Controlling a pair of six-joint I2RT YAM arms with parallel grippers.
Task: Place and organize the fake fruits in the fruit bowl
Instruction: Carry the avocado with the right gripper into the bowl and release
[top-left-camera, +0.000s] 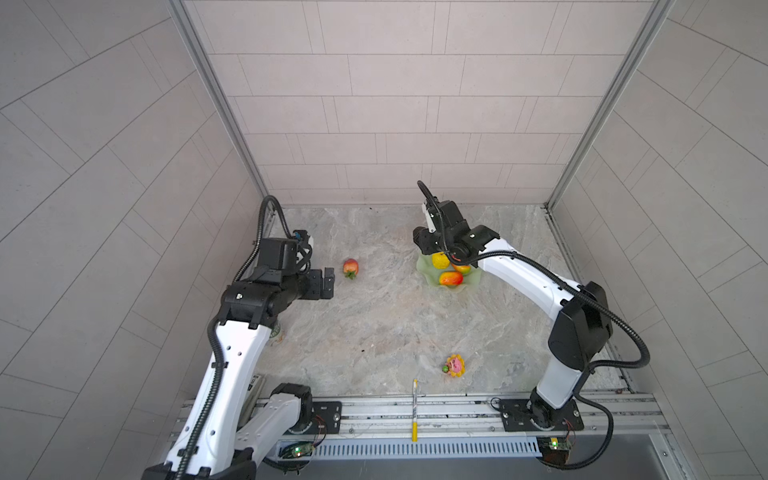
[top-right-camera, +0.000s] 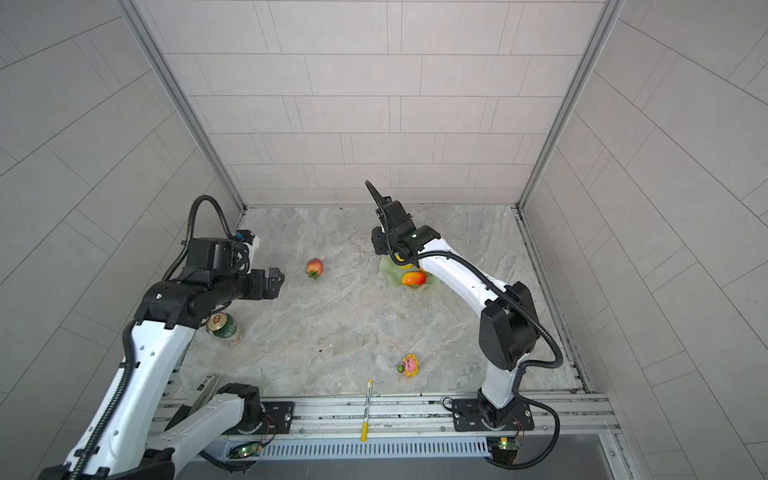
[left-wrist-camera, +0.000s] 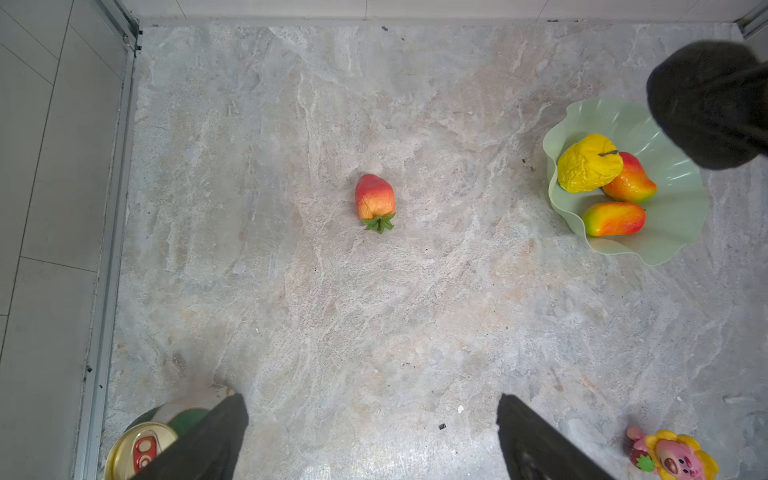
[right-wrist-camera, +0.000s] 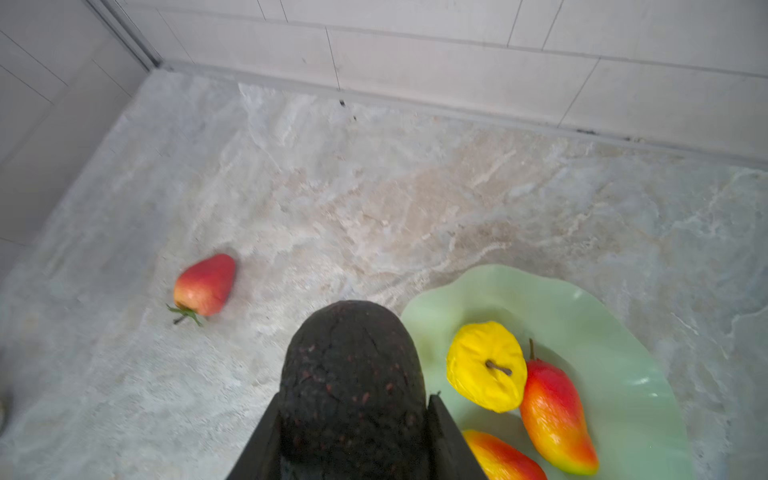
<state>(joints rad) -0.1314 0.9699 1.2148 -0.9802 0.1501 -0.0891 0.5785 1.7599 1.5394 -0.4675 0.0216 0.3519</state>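
We have the dark blackish oval plastic fruit (right-wrist-camera: 353, 365) pinched between the jaws of the right gripper (right-wrist-camera: 355, 434), which clamp it across its narrow width, one on each flank. In both top views that gripper hangs at about eleven o'clock on the pale mint-green scalloped fruit bowl (left-wrist-camera: 673, 216). We cannot tell whether the fruit is fully over the basin.

Inside the bowl lie the bumpy yellow plastic fruit (left-wrist-camera: 588, 164) and the two red-to-yellow mango-shaped fruits (left-wrist-camera: 629, 183) (left-wrist-camera: 614, 219), bunched together and touching. The red plastic strawberry with green leaves (left-wrist-camera: 375, 202) lies on its side on the marbled tabletop (left-wrist-camera: 332, 311), well apart from the bowl at its nine o'clock. The left gripper (left-wrist-camera: 372, 403) hovers at the strawberry's eight o'clock with its jaws spread wide and nothing between them.

We judge these fruits to be light, hollow and fairly stiff. The dark one's pebbled skin should grip well, but its rounded flanks could squirt out under a hard squeeze. The strawberry looks glossy and tapered, so we would take it across the broad shoulder near the leaves, not at the tip. The bowl looks thin and light; a knock on its rim could slide or tip it.
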